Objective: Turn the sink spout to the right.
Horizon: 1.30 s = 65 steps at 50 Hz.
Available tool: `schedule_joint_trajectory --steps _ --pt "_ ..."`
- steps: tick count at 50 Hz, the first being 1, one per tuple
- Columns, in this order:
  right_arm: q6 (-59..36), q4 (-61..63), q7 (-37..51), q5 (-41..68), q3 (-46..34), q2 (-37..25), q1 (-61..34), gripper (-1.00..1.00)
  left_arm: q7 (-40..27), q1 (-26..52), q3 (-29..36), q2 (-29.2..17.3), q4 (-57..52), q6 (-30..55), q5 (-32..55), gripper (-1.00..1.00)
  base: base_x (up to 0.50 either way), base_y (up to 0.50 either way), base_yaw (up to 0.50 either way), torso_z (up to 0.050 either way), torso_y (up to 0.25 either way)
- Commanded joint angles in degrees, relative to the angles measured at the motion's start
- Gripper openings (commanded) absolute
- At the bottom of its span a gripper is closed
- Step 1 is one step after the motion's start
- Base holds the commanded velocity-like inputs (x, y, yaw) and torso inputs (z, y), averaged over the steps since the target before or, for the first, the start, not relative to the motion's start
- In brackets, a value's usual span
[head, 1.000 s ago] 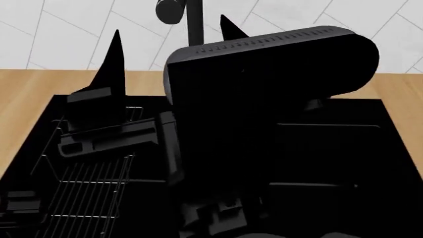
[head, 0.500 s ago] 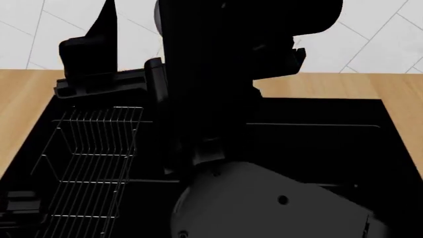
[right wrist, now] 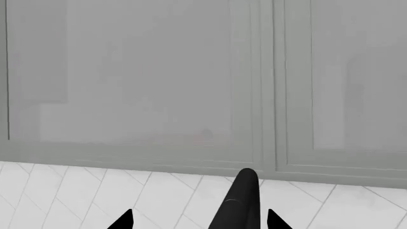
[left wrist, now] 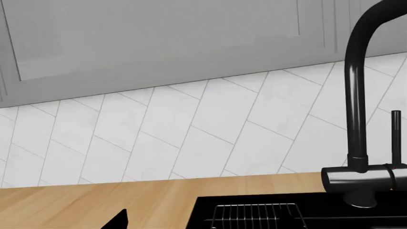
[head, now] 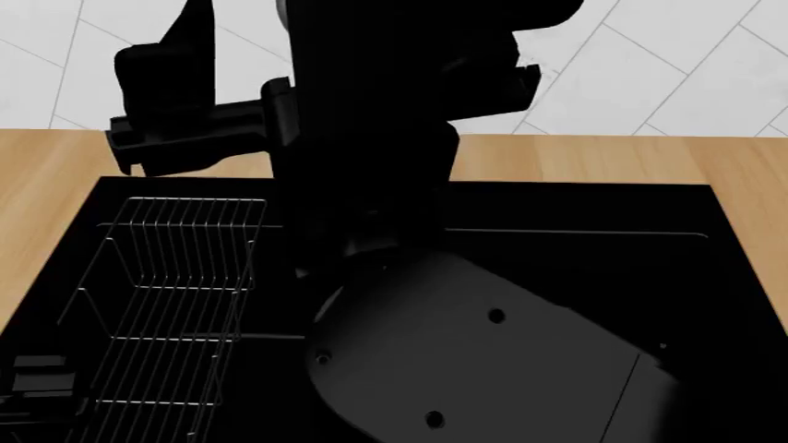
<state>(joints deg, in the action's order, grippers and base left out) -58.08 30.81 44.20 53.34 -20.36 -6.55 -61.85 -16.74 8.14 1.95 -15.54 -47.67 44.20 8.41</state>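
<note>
The sink spout [left wrist: 355,95] is a tall thin black tube rising from a short cylindrical base [left wrist: 362,177] behind the black sink [left wrist: 205,210]. In the right wrist view the spout's rounded top [right wrist: 243,200] stands between the two fingertips of my right gripper [right wrist: 200,220]. That gripper is open and not touching the spout. My left gripper [left wrist: 203,224] is open and empty, off to the side of the spout over the counter edge; both fingertips show. In the head view my right arm [head: 407,138] hides the spout.
A thin black lever rod [left wrist: 396,129] stands beside the spout. A grey wire rack [head: 173,305] sits in the sink's left part. A wooden counter [head: 50,175] surrounds the sink [head: 615,208]. A white tiled wall [left wrist: 159,129] and grey cabinets [right wrist: 159,71] lie behind.
My right arm has risen and reached forward over the sink, now hiding the spout in the head view. My left gripper has stayed still.
</note>
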Motion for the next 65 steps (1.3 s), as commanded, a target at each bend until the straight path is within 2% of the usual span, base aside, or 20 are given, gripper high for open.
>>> schedule_joint_trajectory --steps 1,42,65 --pt "3.0 -2.4 -1.2 -2.6 -2.3 -0.8 2.2 1.0 0.2 -1.6 -0.4 0.4 0.8 -4.8 -0.6 1.0 0.0 0.0 0.0 0.0 0.0" --pt "13.7 -12.5 -5.3 -9.1 -6.7 -1.2 5.1 1.0 -0.3 -1.8 0.2 -0.5 1.1 -5.7 0.2 1.0 0.0 0.0 0.0 0.0 0.0" --pt "16.6 -16.7 -6.7 -10.2 -7.2 -1.3 2.2 1.0 -0.7 -1.8 0.5 -0.9 1.2 -5.9 0.7 1.0 0.0 0.0 0.0 0.0 0.0"
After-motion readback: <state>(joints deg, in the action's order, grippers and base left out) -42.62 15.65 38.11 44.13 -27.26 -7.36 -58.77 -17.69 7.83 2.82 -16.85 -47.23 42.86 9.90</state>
